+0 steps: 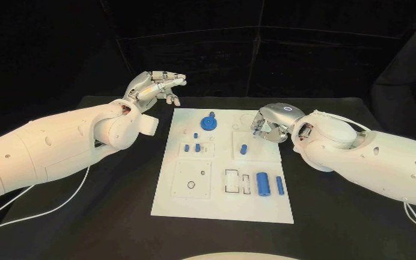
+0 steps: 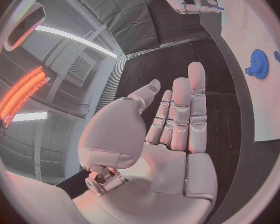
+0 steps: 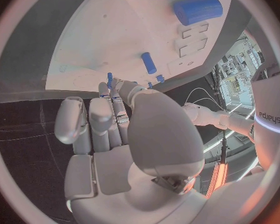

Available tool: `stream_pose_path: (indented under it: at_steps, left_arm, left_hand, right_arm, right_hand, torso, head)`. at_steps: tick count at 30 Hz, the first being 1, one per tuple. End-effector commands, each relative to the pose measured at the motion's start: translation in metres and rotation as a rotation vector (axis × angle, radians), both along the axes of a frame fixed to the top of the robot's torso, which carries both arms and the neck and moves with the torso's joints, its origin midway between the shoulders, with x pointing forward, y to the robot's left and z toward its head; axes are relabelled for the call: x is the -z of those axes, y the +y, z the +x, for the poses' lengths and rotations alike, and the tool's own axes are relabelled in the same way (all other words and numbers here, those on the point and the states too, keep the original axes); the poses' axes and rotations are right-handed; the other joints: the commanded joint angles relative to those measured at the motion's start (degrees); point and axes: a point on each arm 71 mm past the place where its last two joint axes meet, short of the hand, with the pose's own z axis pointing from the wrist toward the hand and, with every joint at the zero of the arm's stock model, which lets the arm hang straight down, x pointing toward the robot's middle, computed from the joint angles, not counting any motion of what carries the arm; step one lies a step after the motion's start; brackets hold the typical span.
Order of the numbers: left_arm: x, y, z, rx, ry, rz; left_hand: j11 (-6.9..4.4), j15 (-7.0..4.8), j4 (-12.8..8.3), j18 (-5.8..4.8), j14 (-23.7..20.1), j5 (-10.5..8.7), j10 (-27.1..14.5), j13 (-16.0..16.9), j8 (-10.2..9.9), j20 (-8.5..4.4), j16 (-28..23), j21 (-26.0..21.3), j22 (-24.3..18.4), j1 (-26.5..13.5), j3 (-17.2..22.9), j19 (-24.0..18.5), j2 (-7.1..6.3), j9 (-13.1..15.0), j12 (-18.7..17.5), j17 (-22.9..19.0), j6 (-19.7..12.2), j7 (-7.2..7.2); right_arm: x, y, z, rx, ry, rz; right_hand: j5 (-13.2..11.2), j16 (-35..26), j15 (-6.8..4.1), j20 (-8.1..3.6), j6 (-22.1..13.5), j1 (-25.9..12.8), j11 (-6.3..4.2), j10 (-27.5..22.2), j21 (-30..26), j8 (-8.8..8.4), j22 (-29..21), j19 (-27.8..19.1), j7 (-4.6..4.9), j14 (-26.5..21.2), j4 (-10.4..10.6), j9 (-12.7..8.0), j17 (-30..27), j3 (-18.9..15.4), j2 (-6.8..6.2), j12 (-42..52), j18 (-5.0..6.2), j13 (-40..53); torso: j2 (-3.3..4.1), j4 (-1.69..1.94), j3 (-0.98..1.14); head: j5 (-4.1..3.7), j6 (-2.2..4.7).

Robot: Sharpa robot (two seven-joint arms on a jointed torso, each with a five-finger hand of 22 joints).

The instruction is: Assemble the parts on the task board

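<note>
1. Left hand (image 1: 159, 89) – fingers (image 2: 180, 109) straight, side by side, holding nothing, above the table (image 1: 113, 212) beyond the task board's (image 1: 221, 206) far left corner.
2. Right hand (image 1: 273, 124) – fingers (image 3: 102, 117) curled, whether pinching anything I cannot tell; at the board's right edge.
3. Blue gear (image 1: 210, 121) and blue cylinders (image 1: 262, 183) sit on the board.

Your right hand (image 3: 115, 134): fingers curled over the task board's (image 3: 115, 45) edge.
Your board: blue cylinder (image 3: 198, 9), small peg (image 3: 149, 62).
</note>
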Motion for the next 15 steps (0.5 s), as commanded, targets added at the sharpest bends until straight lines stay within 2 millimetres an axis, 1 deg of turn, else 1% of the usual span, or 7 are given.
stream_pose_path:
  at_steps: [1,4,7,9,12,14,15]
  left_arm:
    - [-0.002,-0.001,0.000,0.000,0.000,-0.035]
    - [-0.002,-0.001,0.000,0.000,0.000,-0.038]
    - [-0.003,-0.001,0.000,0.001,-0.002,-0.041]
    - [-0.003,-0.002,-0.001,0.006,-0.002,-0.043]
    - [-0.003,-0.003,-0.001,0.013,-0.001,-0.046]
    - [-0.003,-0.004,-0.001,0.017,-0.001,-0.049]
    - [-0.003,-0.004,-0.001,0.020,-0.002,-0.050]
  left_hand:
    - [-0.01,0.07,0.08,0.28,-0.50,-0.04,-0.32,0.08,0.29,0.35,0.26,-0.33,-0.09,-0.39,-0.35,0.21,0.27,0.09,0.27,-0.08,-0.40,-0.02]
    - [-0.01,0.07,0.07,0.29,-0.51,-0.03,-0.39,0.08,0.36,0.35,0.27,-0.38,-0.14,-0.34,-0.47,0.24,0.30,0.10,0.37,-0.12,-0.46,-0.03]
    - [-0.01,0.08,0.08,0.29,-0.53,-0.02,-0.48,0.09,0.46,0.36,0.29,-0.44,-0.20,-0.34,-0.66,0.27,0.28,0.10,0.50,-0.18,-0.54,-0.01]
    - [-0.02,0.06,-0.06,0.29,-0.55,0.09,-0.63,0.09,0.63,0.36,0.33,-0.53,-0.30,-0.10,-0.81,0.33,0.33,0.10,0.71,-0.27,-0.66,-0.03]
    - [-0.04,0.02,-0.30,0.31,-0.56,0.21,-0.75,0.08,0.81,0.34,0.37,-0.60,-0.37,0.38,-0.68,0.40,0.59,0.11,0.89,-0.36,-0.73,-0.06]
    - [-0.04,0.02,-0.43,0.32,-0.57,0.28,-0.83,0.07,0.90,0.32,0.39,-0.63,-0.42,0.57,-0.67,0.44,0.65,0.11,0.99,-0.42,-0.80,-0.06]
    - [-0.03,0.02,-0.47,0.31,-0.58,0.29,-0.87,0.07,0.95,0.32,0.41,-0.65,-0.44,0.58,-0.73,0.45,0.58,0.11,1.04,-0.44,-0.85,-0.04]
  right_arm:
    - [-0.010,0.005,-0.005,-0.019,-0.044,0.076]
    - [-0.015,0.013,-0.012,-0.045,-0.058,0.099]
    - [-0.020,0.024,-0.020,-0.078,-0.067,0.121]
    - [-0.022,0.031,-0.023,-0.095,-0.067,0.135]
    - [-0.023,0.042,-0.026,-0.119,-0.063,0.152]
    - [-0.023,0.050,-0.028,-0.138,-0.053,0.156]
    - [-0.023,0.054,-0.029,-0.149,-0.045,0.156]
  right_hand:
    - [0.61,0.37,0.21,0.36,-0.55,-0.69,-0.02,-0.59,0.39,-0.34,0.12,0.06,0.04,1.08,-0.29,-0.09,0.04,0.38,-0.02,-0.32,-1.05,0.00]
    - [1.00,0.54,0.25,0.41,-0.62,-0.81,0.03,-0.65,0.50,-0.37,0.25,0.06,0.08,1.04,-0.46,-0.08,0.09,0.60,-0.05,-0.39,-1.06,0.01]
    - [1.18,0.63,0.28,0.44,-0.65,-0.90,0.05,-0.69,0.55,-0.39,0.32,0.05,0.11,1.01,-0.53,-0.08,0.12,0.72,-0.07,-0.43,-1.06,0.01]
    - [1.20,0.68,0.28,0.45,-0.65,-0.92,0.06,-0.69,0.58,-0.38,0.35,0.06,0.11,1.01,-0.54,-0.08,0.17,0.74,-0.06,-0.43,-1.07,0.01]
    - [1.25,0.75,0.28,0.46,-0.65,-0.95,0.06,-0.68,0.62,-0.38,0.40,0.09,0.12,1.02,-0.55,-0.07,0.26,0.78,-0.05,-0.44,-1.08,0.02]
    - [1.29,0.85,0.29,0.47,-0.64,-0.97,0.06,-0.66,0.62,-0.38,0.40,0.07,0.12,1.03,-0.57,-0.07,0.37,0.83,-0.01,-0.44,-1.08,0.02]
    - [1.29,0.85,0.29,0.47,-0.64,-0.97,0.06,-0.67,0.63,-0.38,0.40,0.07,0.13,1.03,-0.57,-0.07,0.37,0.83,-0.02,-0.44,-1.08,0.02]
  torso:
    - [0.00,0.05,-0.02]
    - [0.03,-0.09,0.00]
    - [0.06,-0.12,-0.01]
    - [0.04,-0.07,-0.03]
    - [0.03,-0.01,-0.07]
    - [0.07,0.11,-0.06]
    - [0.08,0.13,-0.02]
  head:
    - [0.10,-0.15]
    - [0.33,-0.07]
    - [0.41,-0.01]
    - [0.41,-0.04]
    - [0.67,-0.29]
    - [1.03,-0.54]
    - [1.26,-0.62]
